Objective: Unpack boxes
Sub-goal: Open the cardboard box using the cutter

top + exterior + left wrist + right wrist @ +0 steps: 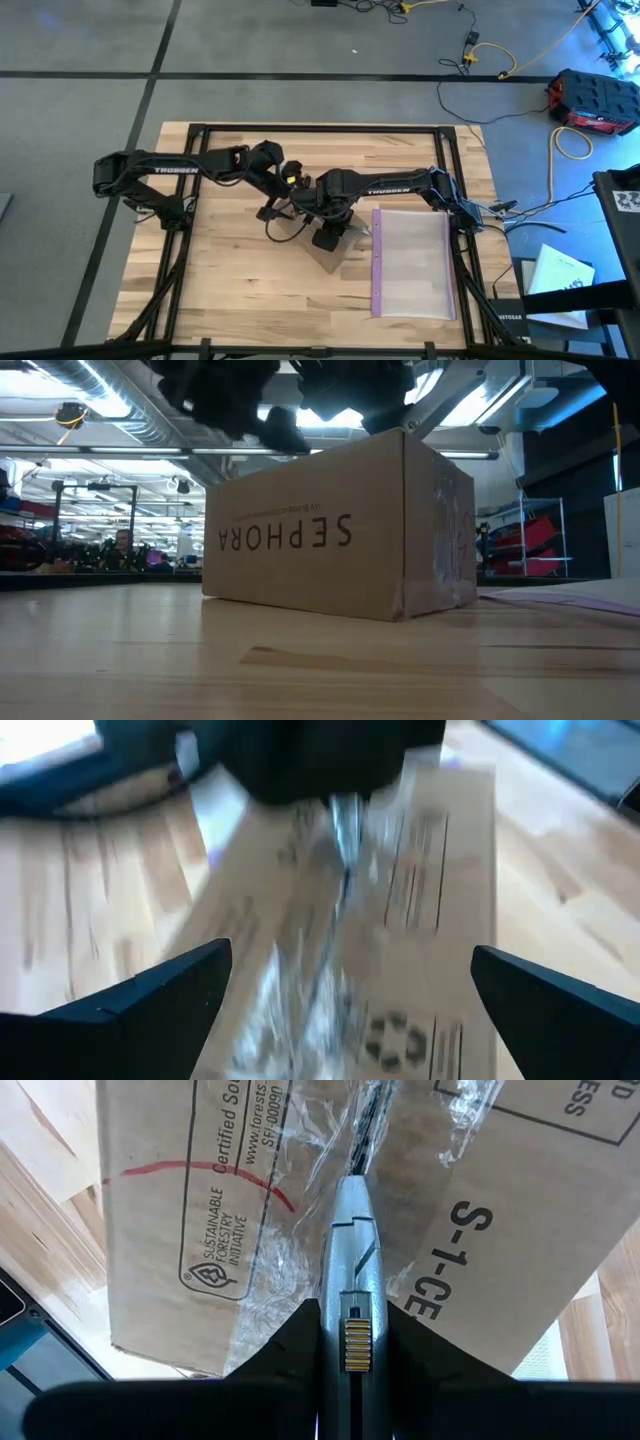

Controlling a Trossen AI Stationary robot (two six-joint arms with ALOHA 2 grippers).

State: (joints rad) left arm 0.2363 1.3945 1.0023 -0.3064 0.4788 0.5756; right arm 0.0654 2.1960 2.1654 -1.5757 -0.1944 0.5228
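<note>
A brown cardboard box [340, 535] stands on the wooden table with its "SEPHORA" lettering upside down on the near side. Its top carries a seam [365, 1125] under torn clear tape. My right gripper [350, 1370] hangs over the box, pointing down, shut on a small grey knife-like tool [350, 1270]. My left gripper [350, 1010] hovers open just left of the box, slanting down toward its top, with a finger out on either side and nothing between them. In the high view both grippers [280, 205] [325, 225] hide most of the box. My right gripper pinches the grey tool's handle [350, 1325] between its two fingers, which point down from above and lie along the tool. The tool sticks out past the fingertips. Its tip [352, 1185] stands at the box's taped seam amid torn tape.
A clear plastic bag with a purple zip edge [412, 262] lies flat on the table right of the box. A black frame [320, 128] runs round the table top. Bare wood [230, 280] lies near and left of the box.
</note>
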